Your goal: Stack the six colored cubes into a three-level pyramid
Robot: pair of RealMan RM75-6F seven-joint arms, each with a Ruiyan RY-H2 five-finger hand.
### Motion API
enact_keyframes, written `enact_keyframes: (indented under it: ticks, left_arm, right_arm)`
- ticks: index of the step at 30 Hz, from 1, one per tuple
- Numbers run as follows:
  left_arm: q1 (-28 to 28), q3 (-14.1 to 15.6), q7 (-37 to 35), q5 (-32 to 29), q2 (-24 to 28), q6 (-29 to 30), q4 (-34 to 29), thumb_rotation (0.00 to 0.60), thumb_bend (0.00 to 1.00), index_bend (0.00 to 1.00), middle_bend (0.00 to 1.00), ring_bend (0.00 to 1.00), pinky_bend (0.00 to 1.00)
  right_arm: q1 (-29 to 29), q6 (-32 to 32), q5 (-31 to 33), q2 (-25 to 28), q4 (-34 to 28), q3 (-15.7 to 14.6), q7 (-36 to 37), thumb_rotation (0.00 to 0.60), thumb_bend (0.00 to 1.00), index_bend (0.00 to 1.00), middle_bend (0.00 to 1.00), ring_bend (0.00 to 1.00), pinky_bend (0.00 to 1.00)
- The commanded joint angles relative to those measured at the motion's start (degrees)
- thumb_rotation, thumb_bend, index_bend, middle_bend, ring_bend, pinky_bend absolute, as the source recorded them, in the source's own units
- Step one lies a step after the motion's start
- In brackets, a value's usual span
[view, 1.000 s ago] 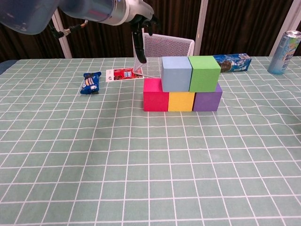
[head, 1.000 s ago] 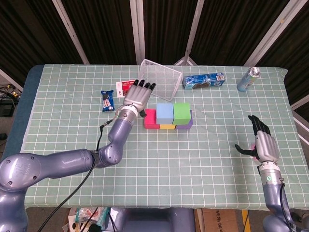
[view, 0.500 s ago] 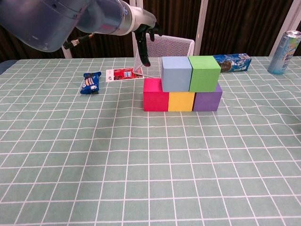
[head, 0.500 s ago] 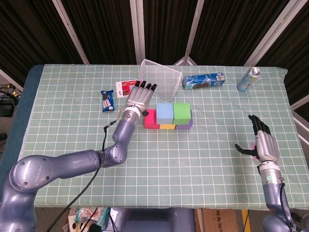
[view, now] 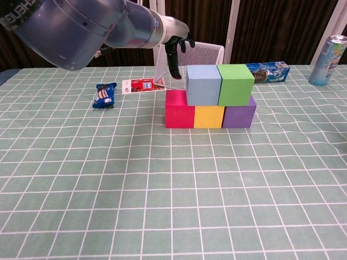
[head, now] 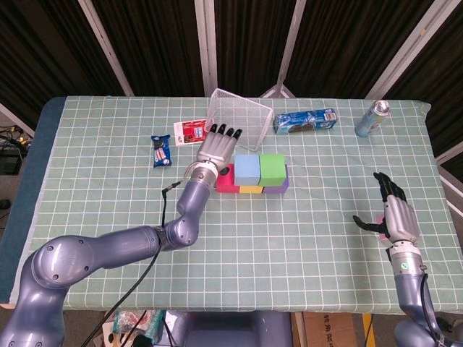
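Red (head: 223, 179), yellow (head: 251, 189) and purple (head: 280, 185) cubes form a row mid-table. A light blue cube (head: 247, 168) and a green cube (head: 272, 167) sit side by side on top of them. My left hand (head: 217, 148) hovers with its fingers spread over the red cube's left end, right beside the blue cube (view: 203, 84). In the chest view that left hand (view: 176, 46) has one finger hanging down beside the blue cube. My right hand (head: 394, 213) is raised near the table's right edge with its fingers straight. A sliver of pink shows by its thumb, and what it is stays hidden.
A tilted wire basket (head: 240, 116) stands just behind the left hand, with a red-and-white card (head: 189, 131) and a blue snack packet (head: 160, 150) to its left. A blue cookie pack (head: 304, 120) lies and a can (head: 372, 118) stands at the back right.
My left hand has slid to the right, from left of the stack to right beside the blue cube. The right hand and the cubes have not moved.
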Motion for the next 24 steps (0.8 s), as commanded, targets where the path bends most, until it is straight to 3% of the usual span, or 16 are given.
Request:
enact_keyframes:
  ticks: [1, 24]
  left_arm:
    - [-0.03, -0.16, 0.13, 0.19, -0.44, -0.04, 0.42, 0.6, 0.37, 0.0, 0.09, 0.01, 0.01]
    - [-0.04, -1.0, 1.82, 1.61, -3.77, -0.1, 4.23, 0.6, 0.38, 0.0, 0.09, 0.01, 0.01]
  right_arm:
    - [0.02, -0.09, 0.04, -0.02, -0.01, -0.03, 0.03, 0.6, 0.24, 0.0, 0.0, 0.0, 0.0]
    - [0.17, -0.63, 0.58, -0.02, 0.0, -0.08, 0.11, 0.6, 0.24, 0.0, 0.0, 0.0, 0.0]
